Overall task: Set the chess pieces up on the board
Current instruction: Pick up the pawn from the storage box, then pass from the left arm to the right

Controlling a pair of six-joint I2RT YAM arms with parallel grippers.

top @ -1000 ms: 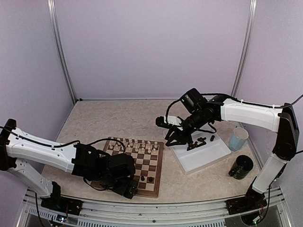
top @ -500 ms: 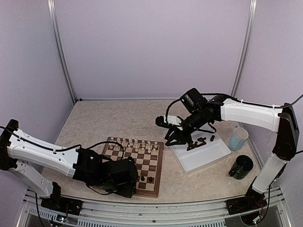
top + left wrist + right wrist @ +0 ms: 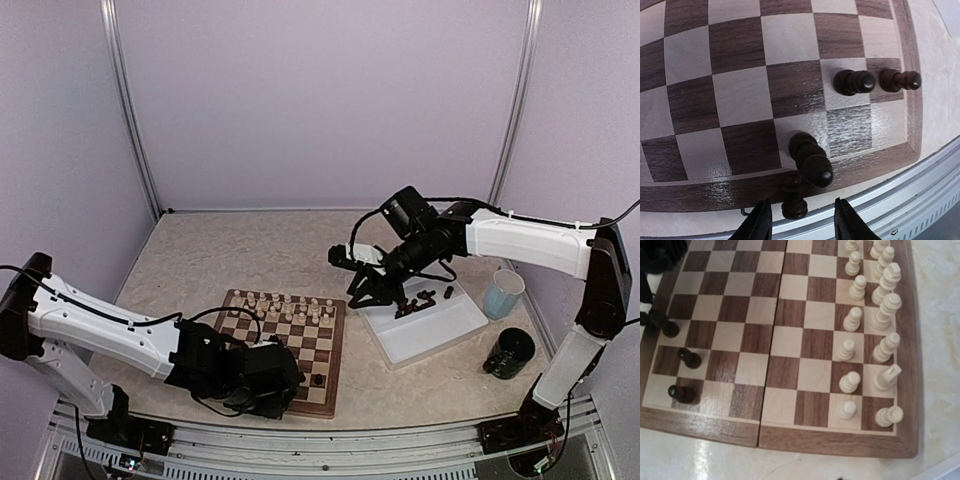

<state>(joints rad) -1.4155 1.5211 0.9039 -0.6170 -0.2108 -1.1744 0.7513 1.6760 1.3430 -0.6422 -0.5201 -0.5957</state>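
The board [image 3: 325,345] lies in front of the left arm, with cream chess pieces [image 3: 285,305] in two rows along its far side. In the right wrist view they show as cream pieces [image 3: 875,315] on the board [image 3: 790,340]. My left gripper [image 3: 285,385] hovers low over the board's near rim. Its jaws [image 3: 802,222] stand apart around a small dark pawn [image 3: 794,200], which seems to lie on the rim and touches neither finger. Three dark pieces [image 3: 810,157] stand on nearby squares. My right gripper [image 3: 372,292] hangs over the tray's left end; its jaws are part open.
A white tray [image 3: 440,330] right of the board holds several loose dark pieces [image 3: 425,298]. A pale blue cup [image 3: 503,292] and a dark cup [image 3: 510,352] stand at the far right. The table's metal front rail [image 3: 900,200] runs just below the board.
My left arm has slid right along the board's near edge and its jaws have narrowed around the dark pawn. The right arm has not moved.
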